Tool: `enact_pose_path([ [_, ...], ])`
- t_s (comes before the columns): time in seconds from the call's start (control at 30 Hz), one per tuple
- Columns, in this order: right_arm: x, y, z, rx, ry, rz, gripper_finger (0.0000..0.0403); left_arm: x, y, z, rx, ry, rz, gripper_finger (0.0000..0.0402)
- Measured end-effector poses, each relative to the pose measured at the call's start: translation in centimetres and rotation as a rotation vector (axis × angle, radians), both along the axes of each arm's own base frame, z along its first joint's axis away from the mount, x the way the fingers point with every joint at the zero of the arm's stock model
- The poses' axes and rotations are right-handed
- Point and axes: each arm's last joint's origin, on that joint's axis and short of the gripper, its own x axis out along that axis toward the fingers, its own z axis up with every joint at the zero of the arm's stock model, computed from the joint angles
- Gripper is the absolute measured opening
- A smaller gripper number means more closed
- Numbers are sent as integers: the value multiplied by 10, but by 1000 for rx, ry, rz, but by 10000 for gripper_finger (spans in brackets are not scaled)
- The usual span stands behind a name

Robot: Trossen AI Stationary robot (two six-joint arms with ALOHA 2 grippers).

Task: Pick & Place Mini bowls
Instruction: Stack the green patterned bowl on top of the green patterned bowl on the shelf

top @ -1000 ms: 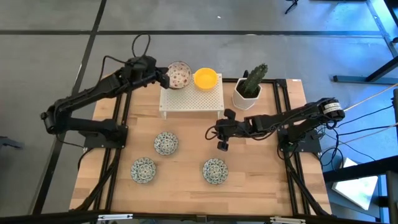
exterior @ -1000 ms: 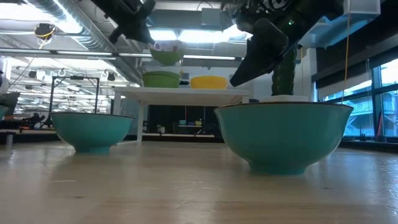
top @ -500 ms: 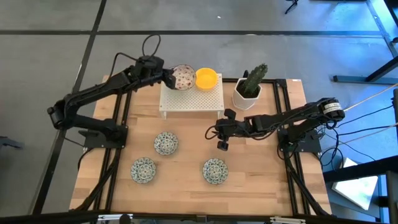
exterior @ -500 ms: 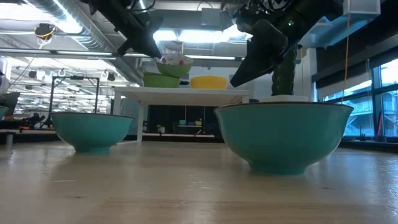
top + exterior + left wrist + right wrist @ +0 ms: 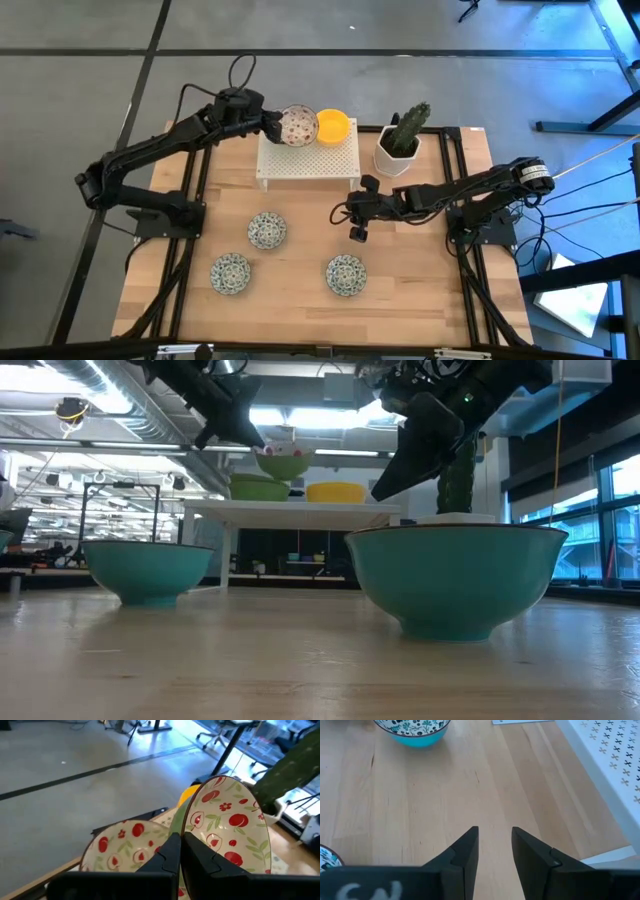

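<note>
My left gripper is shut on a white bowl with red speckles above the white perforated rack. In the left wrist view this bowl is tilted beside a second red-speckled bowl standing on the rack. A yellow bowl stands on the rack to its right. Three green-blue patterned bowls sit on the table. My right gripper hovers open over the table's middle, touching nothing. My left gripper pinches the red-speckled bowl by its rim, one finger inside and one outside. The fingers come from the table's left, slanting down. The bowl is lifted clear above the rack and tilted, its inside turned partly toward the wrist camera.
A white pot with a cactus stands right of the rack at the far edge. In the low view, teal bowls stand in front of the rack. Bare wood lies between the rack and the near bowls.
My left gripper has carried the red-speckled bowl toward the table's right, over the rack and closer to the yellow bowl, and a little down. The bowl has stayed in the hold. My right arm has kept still.
</note>
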Motion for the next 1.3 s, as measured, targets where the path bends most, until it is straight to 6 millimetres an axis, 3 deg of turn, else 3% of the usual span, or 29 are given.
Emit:
enact_pose_path([
  [0.57,-2,0,-2,23,16,-23,118,-15,-7,18,24,-95,-18,8],
  [0.83,-8,-6,-6,-51,50,-198,118,-19,-7,14,-33,-51,-64,6],
  [1.1,-9,-7,-6,-49,58,-207,118,-23,-7,35,35,-114,-57,5],
  [1.2,-9,-7,-6,-50,59,-207,118,-23,-7,34,28,-104,-60,5],
  [1.3,-9,-7,-7,-52,67,-207,118,-23,-10,20,5,-30,-78,5],
])
